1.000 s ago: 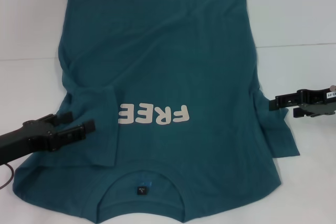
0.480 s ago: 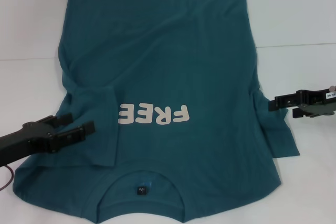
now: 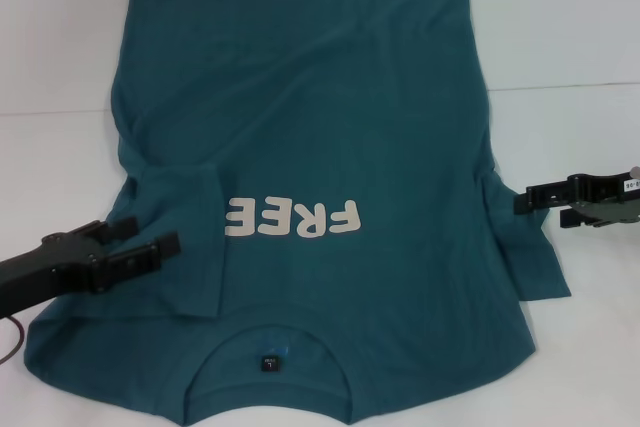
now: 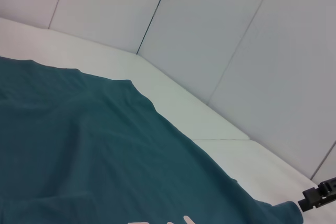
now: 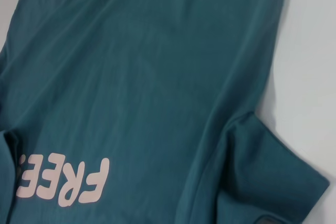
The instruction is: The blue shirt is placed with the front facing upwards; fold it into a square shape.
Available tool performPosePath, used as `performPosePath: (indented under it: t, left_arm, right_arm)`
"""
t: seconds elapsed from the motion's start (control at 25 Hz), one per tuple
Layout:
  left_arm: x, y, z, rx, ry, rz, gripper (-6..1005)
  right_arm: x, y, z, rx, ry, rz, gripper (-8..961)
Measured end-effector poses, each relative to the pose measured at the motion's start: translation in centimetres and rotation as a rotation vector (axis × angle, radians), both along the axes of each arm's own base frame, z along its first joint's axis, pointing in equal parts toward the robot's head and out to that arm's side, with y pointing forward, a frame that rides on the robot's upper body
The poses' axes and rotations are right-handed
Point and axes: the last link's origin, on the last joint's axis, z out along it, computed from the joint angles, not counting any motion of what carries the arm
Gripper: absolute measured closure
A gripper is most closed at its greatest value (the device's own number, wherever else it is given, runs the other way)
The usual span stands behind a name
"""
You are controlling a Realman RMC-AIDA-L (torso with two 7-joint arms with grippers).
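Note:
The blue shirt (image 3: 300, 117) lies flat on the white table (image 3: 570, 37), front up, with its collar and dark neck tag (image 3: 268, 363) at the near edge. The off-white "FREE" print (image 3: 292, 217) crosses the chest. On my left the sleeve (image 3: 180, 247) is folded inward over the body, and my left gripper (image 3: 157, 232) hovers open just above it, holding nothing. The other sleeve (image 3: 525, 257) still spreads outward. My right gripper (image 3: 540, 210) stands open at that sleeve's outer edge, empty. In the right wrist view I see the print (image 5: 63, 182) and that sleeve (image 5: 273, 177).
White wall panels (image 4: 220, 35) rise behind the table's far edge. In the left wrist view the tip of the right gripper (image 4: 317, 198) shows beyond the shirt (image 4: 79, 145). Bare table flanks the shirt on both sides.
The right gripper has drifted a few pixels outward and down. The left gripper and the shirt look the same.

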Motion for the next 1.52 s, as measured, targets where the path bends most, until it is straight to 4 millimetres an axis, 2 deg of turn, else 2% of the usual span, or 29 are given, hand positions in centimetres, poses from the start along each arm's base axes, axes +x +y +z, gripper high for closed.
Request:
performPosePath:
  t: [1.24, 1.52]
  left_arm:
    - [0.32, 0.04, -0.3, -0.008, -0.005, -0.013, 108]
    - [0.22, -0.07, -0.4, -0.009, -0.005, -0.008, 108]
  right_arm:
    - [-0.06, 0.3, -0.12, 0.01, -0.014, 0.004, 48]
    - [0.09, 0.09, -0.74, -0.008, -0.004, -0.003, 50]
